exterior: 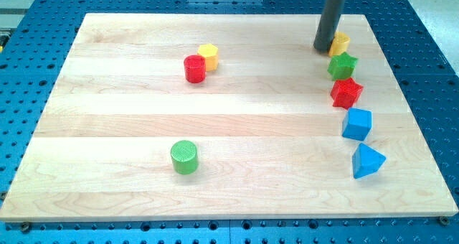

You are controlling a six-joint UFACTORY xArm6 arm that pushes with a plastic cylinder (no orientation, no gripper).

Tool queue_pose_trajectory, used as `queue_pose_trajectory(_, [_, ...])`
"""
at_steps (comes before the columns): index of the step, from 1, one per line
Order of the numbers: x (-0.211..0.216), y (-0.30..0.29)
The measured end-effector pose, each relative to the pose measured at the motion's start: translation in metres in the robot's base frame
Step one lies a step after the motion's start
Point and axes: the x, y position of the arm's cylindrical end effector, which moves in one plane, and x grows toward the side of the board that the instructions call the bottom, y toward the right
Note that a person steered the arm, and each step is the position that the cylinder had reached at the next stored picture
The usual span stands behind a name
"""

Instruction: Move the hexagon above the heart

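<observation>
Fig.: wooden board (229, 122) on blue perforated table (29, 29); rod w/ no jaws, so nothing gripped or held; the tip (324, 49) sits at the view's top right, touching or just beside the left side of a yellow block (341, 43), prob. the heart, though its shape is partly hidden by the rod. Below it, down the right edge: green star (343, 65); red star (346, 92); blue cube (356, 123); blue triangle (367, 161). Yellow hexagon (209, 56) lies top centre-left, touching the red cylinder (194, 69) at its lower left; green cylinder (184, 157) alone at bottom left. Step in hand (judged): hexagon not yet engaged; tip well apart from it. Next move calls for travel to the hexagon's left side w/o dragging the red cylinder, then a push rightward & upward to above the heart; little board remains there, so overshoot is a risk.
</observation>
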Motion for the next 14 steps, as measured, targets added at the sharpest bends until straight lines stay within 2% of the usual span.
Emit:
queue_pose_trajectory(1, [0.016, -0.058])
queue_pose_trajectory(2, [0.055, -0.118])
queue_pose_trajectory(3, [0.083, -0.151])
queue_pose_trajectory(6, [0.122, -0.259])
queue_pose_trajectory(7, [0.118, -0.291])
queue_pose_trajectory(8, [0.079, -0.267])
queue_pose_trajectory(10, [0.024, -0.161])
queue_pose_trajectory(11, [0.023, -0.165])
queue_pose_trajectory(13, [0.053, -0.247])
queue_pose_trajectory(14, [0.053, -0.266])
